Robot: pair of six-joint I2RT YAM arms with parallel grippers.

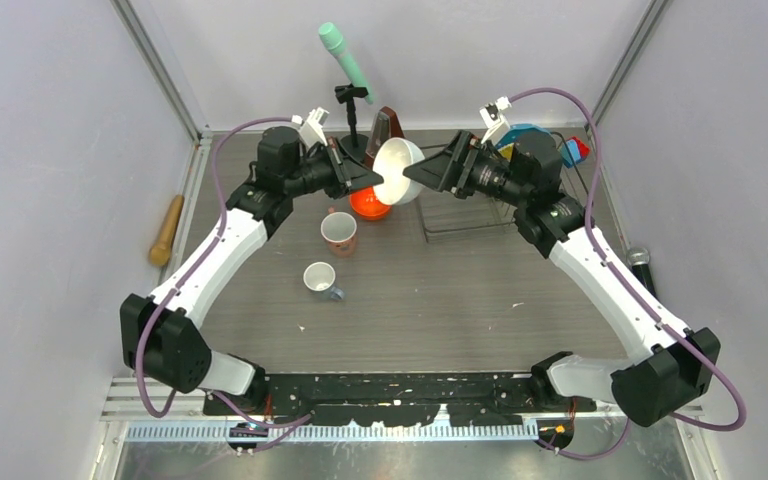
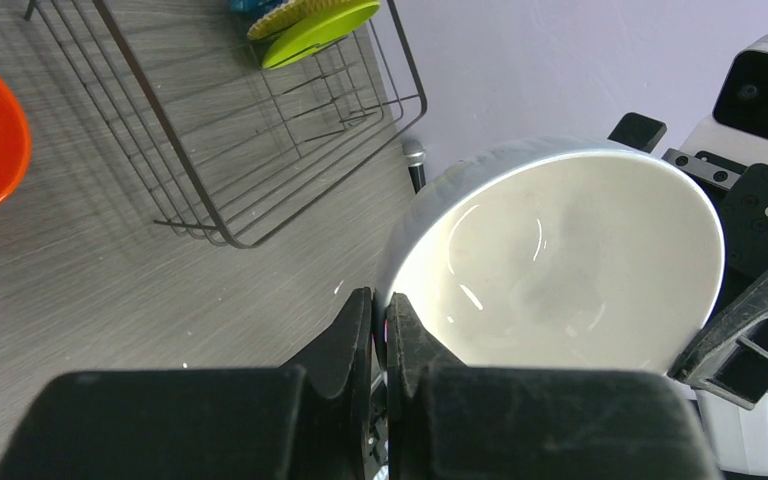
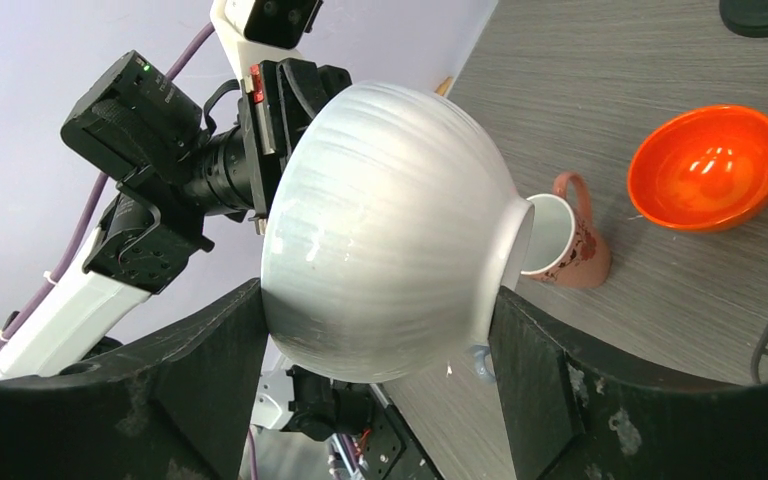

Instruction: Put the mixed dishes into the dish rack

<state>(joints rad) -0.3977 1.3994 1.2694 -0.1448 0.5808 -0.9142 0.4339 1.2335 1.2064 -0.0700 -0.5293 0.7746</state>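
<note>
The white bowl (image 1: 397, 170) hangs on its side in the air above the table's back middle. My left gripper (image 1: 373, 180) is shut on its rim, one finger inside and one outside (image 2: 380, 310). From the other side my right gripper (image 3: 378, 295) straddles the bowl (image 3: 390, 230), one finger at its rim, the other at its base. Below sit the orange bowl (image 1: 370, 203), the pinkish mug (image 1: 339, 232) and the small mug (image 1: 320, 278). The dish rack (image 1: 460, 238) stands at the right, holding the lime-green plate (image 2: 320, 30) and the teal plate (image 1: 530, 132).
A brown metronome (image 1: 385, 125) and a stand with a teal microphone (image 1: 345, 60) are just behind the bowl. A wooden rolling pin (image 1: 167, 230) lies off the table's left edge, another microphone (image 1: 640, 262) off the right edge.
</note>
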